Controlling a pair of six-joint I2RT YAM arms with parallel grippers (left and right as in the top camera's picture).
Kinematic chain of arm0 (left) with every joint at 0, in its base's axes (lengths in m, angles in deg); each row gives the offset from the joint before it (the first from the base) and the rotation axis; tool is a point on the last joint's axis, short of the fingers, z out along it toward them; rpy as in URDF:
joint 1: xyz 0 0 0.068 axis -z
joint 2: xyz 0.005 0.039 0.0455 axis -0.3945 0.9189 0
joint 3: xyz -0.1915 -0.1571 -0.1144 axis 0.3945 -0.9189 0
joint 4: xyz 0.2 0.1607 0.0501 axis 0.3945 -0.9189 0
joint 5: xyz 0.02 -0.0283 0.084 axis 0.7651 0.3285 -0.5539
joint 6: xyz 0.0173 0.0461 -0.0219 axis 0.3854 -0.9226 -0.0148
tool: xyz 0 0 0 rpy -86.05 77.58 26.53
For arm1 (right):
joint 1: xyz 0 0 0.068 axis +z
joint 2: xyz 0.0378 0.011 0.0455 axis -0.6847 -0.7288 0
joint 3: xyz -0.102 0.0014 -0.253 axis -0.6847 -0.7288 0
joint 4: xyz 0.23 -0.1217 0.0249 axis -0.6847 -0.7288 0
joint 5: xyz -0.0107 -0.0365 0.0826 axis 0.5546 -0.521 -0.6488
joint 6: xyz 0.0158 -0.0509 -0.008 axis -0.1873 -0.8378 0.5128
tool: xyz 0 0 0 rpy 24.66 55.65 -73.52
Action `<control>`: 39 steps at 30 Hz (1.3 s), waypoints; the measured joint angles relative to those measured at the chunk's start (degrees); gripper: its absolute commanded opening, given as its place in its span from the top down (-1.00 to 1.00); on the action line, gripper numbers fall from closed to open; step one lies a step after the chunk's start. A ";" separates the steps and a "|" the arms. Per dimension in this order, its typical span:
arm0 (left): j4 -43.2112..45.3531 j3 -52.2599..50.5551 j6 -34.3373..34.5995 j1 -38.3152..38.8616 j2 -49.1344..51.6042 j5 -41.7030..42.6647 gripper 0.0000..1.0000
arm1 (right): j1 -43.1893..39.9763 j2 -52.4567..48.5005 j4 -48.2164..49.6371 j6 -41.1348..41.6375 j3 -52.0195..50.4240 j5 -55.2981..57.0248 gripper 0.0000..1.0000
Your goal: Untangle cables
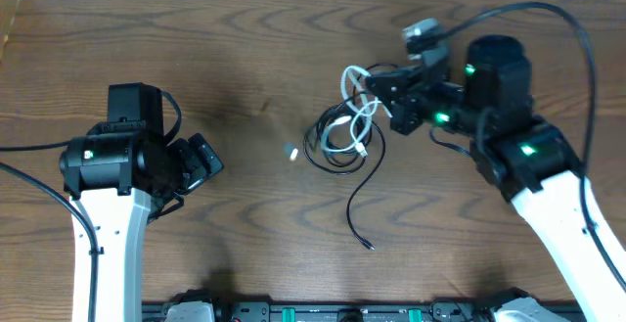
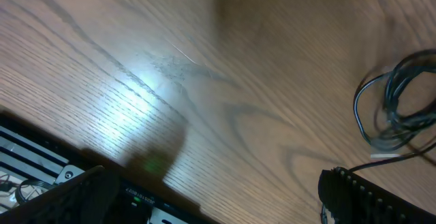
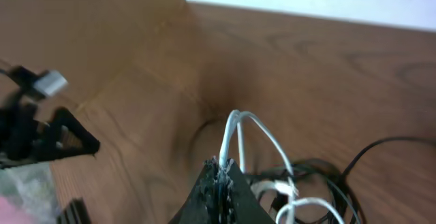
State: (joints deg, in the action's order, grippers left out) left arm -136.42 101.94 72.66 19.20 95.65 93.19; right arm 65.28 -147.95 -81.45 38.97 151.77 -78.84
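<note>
closest to the lens, the black two-finger right gripper [image 3: 221, 180] is shut tight on a loop of the thin white cord [image 3: 237, 132], which stands up from between its tips. just beside those tips lies the knot of thin black cords [image 1: 333, 146], and the white one seems to be threaded through it. one black tail runs off, away from this gripper, over the brown wooden table [image 1: 245, 58]. the black left gripper [image 1: 202, 161] has its jaws fully apart, holds nothing, and sits well apart from the pile.

my worry is this: nothing pins the black cords. if i pull the right arm away now, i think the whole bundle may travel with the white cord and the loops may tighten instead of opening. the pinch is also on a thin, smooth loop, so it could slip out of the tips under a sharp tug.
</note>
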 measured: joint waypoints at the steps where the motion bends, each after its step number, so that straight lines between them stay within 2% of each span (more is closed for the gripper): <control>1: 0.00 0.00 0.00 0.00 0.00 0.00 -0.99 | 0.00 -0.35 -0.02 0.00 0.02 -0.07 0.94; 5: 0.00 0.00 0.00 0.00 0.00 0.00 -0.99 | 0.00 -0.55 -1.25 0.50 3.04 -0.17 0.85; 6: 0.00 0.00 0.02 0.00 0.00 0.00 -0.99 | 0.00 -0.55 -1.73 0.72 4.90 -0.15 0.67; 7: 0.00 0.00 0.00 0.00 0.00 0.00 -0.99 | 0.00 -0.42 -2.32 1.05 7.17 -0.02 0.41; 12: 0.02 0.00 0.02 0.00 0.00 0.00 -0.99 | 0.00 1.62 -6.69 1.90 13.38 2.84 0.50; 16: 0.02 0.00 0.00 0.00 0.00 0.00 -0.99 | 0.00 1.62 -12.98 2.32 13.77 5.75 0.24; 24: 0.02 0.00 0.00 0.00 0.00 0.00 -0.99 | 3.15 -8.44 -22.40 1.51 13.66 6.73 -0.05; 29: 0.02 0.00 0.00 0.00 0.00 0.00 -0.99 | 7.91 -13.53 -29.14 -1.22 13.60 6.60 -0.45; 30: 0.02 0.00 0.02 0.00 0.00 0.00 -0.99 | 8.98 -14.10 -30.62 -2.05 13.60 6.54 -0.61; 31: 0.00 0.00 0.00 0.00 0.00 0.00 -0.99 | 9.99 -14.40 -31.98 -2.89 13.57 6.49 -0.94; 39: 0.00 0.00 0.02 0.00 0.00 0.00 -0.99 | 16.44 -14.58 -44.44 -8.17 13.57 6.27 -0.98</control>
State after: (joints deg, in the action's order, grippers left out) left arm -136.42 101.94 72.68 19.20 95.65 93.19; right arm 81.71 -162.53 -125.88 30.80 165.35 -72.56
